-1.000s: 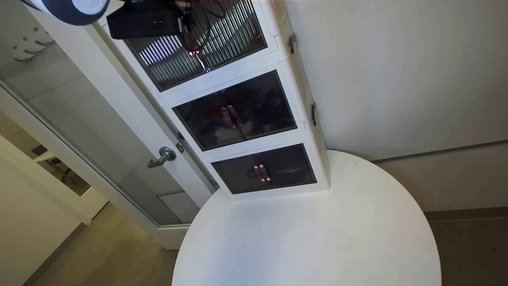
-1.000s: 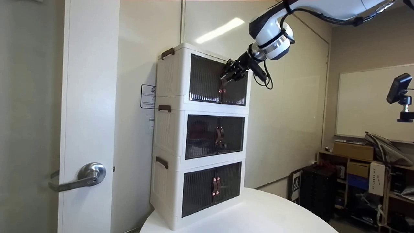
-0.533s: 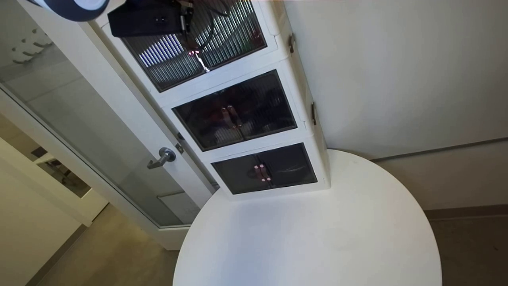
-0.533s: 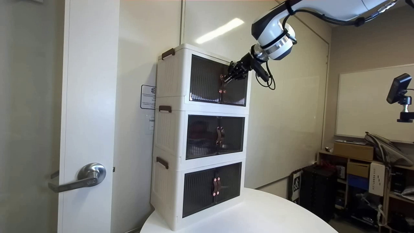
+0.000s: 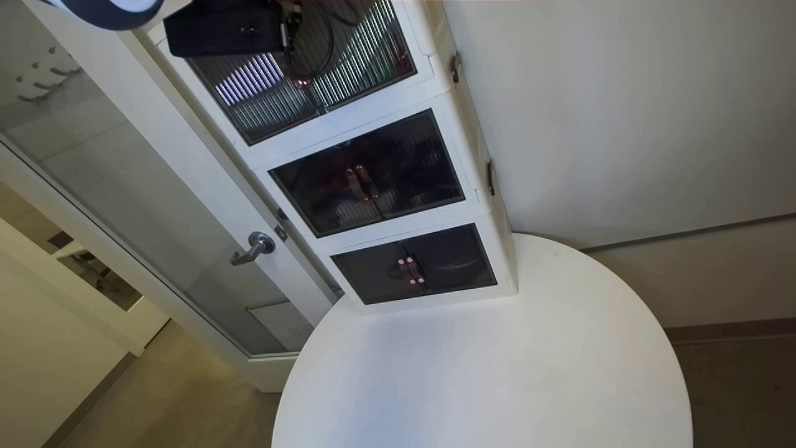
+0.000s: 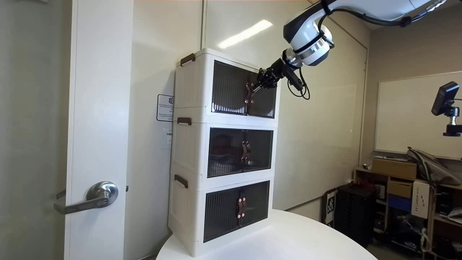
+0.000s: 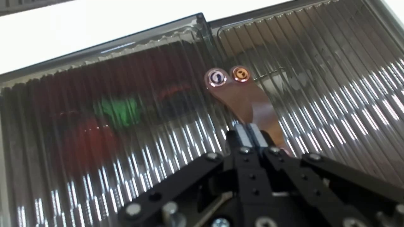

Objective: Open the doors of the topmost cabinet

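Note:
The topmost cabinet (image 6: 238, 120) is the highest of the white stacked compartments. Its two ribbed panes are the left door (image 6: 229, 90) and the right door (image 6: 264, 105). In the wrist view, red and green items (image 7: 123, 110) show behind a pane. My gripper (image 6: 255, 89) is at the middle of the doors. In the wrist view my gripper (image 7: 247, 134) is shut on a brown strap handle (image 7: 232, 101); the second strap (image 7: 268, 113) lies beside it. The held door's edge is slightly offset from its neighbour. In an exterior view a black housing (image 5: 224, 31) hides the fingers.
Two dark-fronted compartments, the middle (image 6: 240, 153) and the lowest (image 6: 236, 209), stand below on the round white table (image 6: 288, 238). A room door with a lever handle (image 6: 90, 202) is at the left. A wall (image 6: 314, 144) stands behind; shelves (image 6: 393, 187) are far right.
The fingers were apart at the handles a second ago and are now together. The arm has drawn back slightly to the right. The glare on the door seam has gone.

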Action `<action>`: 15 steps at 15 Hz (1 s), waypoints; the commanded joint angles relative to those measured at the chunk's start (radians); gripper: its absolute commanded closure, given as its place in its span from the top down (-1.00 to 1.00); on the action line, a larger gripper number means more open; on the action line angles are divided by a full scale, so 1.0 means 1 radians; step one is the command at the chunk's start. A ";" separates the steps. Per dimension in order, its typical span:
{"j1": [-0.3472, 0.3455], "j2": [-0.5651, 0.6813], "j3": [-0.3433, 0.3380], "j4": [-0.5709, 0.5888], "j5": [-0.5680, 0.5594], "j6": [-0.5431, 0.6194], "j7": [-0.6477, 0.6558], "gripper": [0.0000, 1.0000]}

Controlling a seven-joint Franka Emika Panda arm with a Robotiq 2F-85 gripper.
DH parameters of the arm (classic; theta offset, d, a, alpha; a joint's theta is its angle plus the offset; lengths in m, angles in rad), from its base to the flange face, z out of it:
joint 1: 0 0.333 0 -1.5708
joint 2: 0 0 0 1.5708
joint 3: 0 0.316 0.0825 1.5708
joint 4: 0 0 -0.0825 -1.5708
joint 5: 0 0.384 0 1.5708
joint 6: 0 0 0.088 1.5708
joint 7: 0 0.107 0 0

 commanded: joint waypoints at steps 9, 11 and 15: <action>-0.023 -0.123 -0.034 -0.145 -0.020 -0.012 0.074 -0.98; -0.001 -0.130 -0.060 -0.157 -0.051 -0.020 0.118 -0.98; 0.016 -0.145 -0.088 -0.178 -0.142 -0.018 0.231 -0.98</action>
